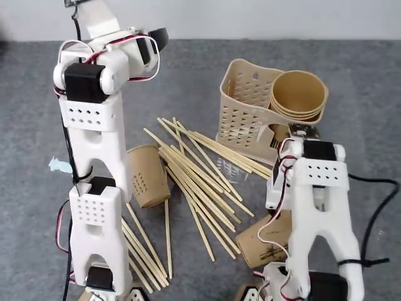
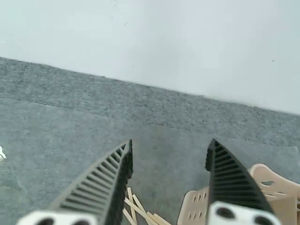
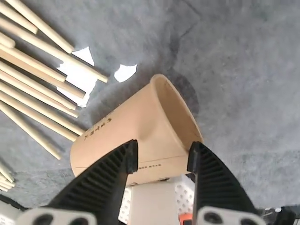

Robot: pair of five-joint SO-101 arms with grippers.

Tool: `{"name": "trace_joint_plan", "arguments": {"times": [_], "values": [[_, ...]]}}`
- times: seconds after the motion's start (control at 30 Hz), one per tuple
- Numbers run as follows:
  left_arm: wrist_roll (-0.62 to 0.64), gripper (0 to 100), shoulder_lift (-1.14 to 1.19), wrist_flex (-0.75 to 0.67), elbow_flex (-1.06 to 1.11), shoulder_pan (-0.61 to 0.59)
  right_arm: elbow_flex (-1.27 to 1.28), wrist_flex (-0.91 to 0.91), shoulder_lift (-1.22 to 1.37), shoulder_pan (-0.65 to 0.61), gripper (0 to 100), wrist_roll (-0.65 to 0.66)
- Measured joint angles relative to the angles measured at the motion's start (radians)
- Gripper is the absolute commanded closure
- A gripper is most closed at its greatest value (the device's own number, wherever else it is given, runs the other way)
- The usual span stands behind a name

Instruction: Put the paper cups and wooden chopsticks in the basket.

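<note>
– Brown paper, lying on its side: is that cup [image 3: 136, 126] the one under your right end effector [image 3: 161, 150]?
– Yes. Your right end effector hangs over the cup's side wall with its fingers spread partway, one toward each edge of the cup. I cannot tell whether they touch it. The cup lies on the grey counter [image 1: 351, 75] at the near right, just beside your right arm, with its mouth turned away from the chopsticks.
– And your left end effector [image 2: 171, 145]?
– It is raised at the far left, fingers spread wide and facing the pale wall [image 2: 154, 42] behind the counter.
– Where are the other task things?
– The wooden chopsticks [image 1: 200, 175] lie scattered across the middle of the counter, running from beside the basket toward the near side. A smaller bundle [image 1: 144, 251] lies at the near left by your left arm. A second cup [image 1: 147, 175] lies on its side just right of your left arm, touching the chopsticks. The beige basket [image 1: 241, 116] stands at the far right with a stack of nested cups [image 1: 299, 94] in its right end.
– Anything else down there?
– White patches of glare beside the chopstick tips, near the right-hand cup, and a pale blue scrap [image 1: 59, 165] at the left
</note>
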Motion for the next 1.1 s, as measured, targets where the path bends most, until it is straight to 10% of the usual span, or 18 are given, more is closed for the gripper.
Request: {"name": "trace_joint_plan", "arguments": {"times": [1.1], "values": [[0.0, 76, 0.055, 0.0, -0.002, -0.049, 0.034, 0.087, 0.003, 0.046, 82.3, 0.0]]}}
